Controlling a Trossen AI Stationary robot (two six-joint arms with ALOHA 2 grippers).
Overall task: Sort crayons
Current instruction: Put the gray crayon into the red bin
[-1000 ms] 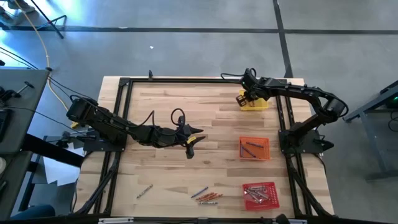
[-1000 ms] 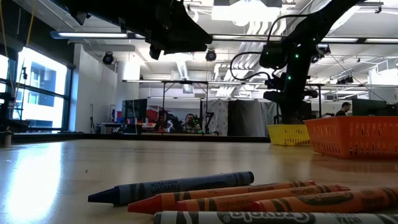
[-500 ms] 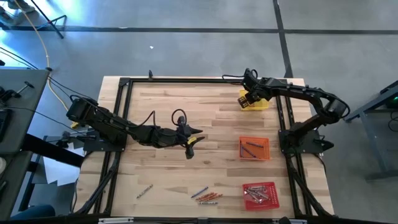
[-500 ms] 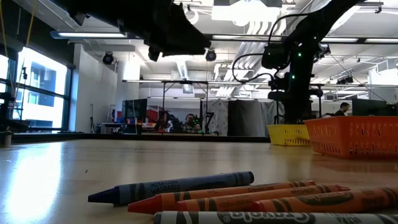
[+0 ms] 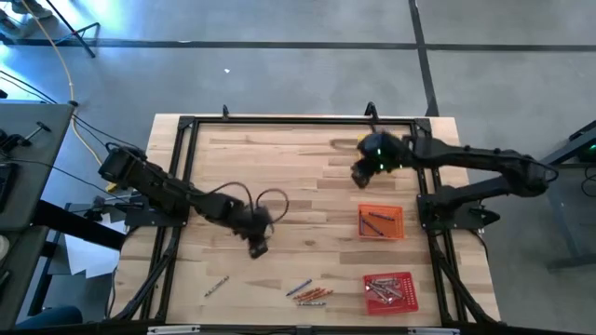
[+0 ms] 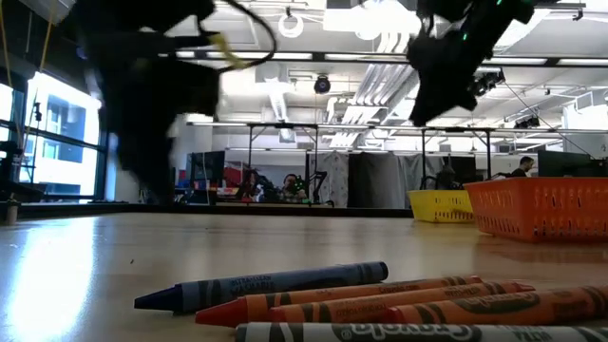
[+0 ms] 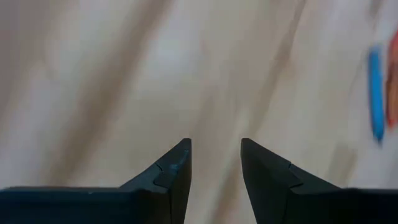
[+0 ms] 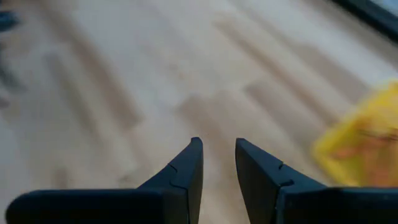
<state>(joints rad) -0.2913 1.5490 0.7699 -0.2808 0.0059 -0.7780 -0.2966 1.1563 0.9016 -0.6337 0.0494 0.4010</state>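
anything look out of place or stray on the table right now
One thin crayon lies alone near the table's front left, apart from the loose cluster of orange and blue crayons beside the red square mesh tray. Nothing looks spilled or damaged.

A wooden table (image 5: 279, 158) carries everything. On it lie loose crayons (image 5: 310, 293) near the front edge, plus an orange tray (image 5: 381, 221), a red tray (image 5: 388, 290) and a yellow tray (image 6: 441, 205).
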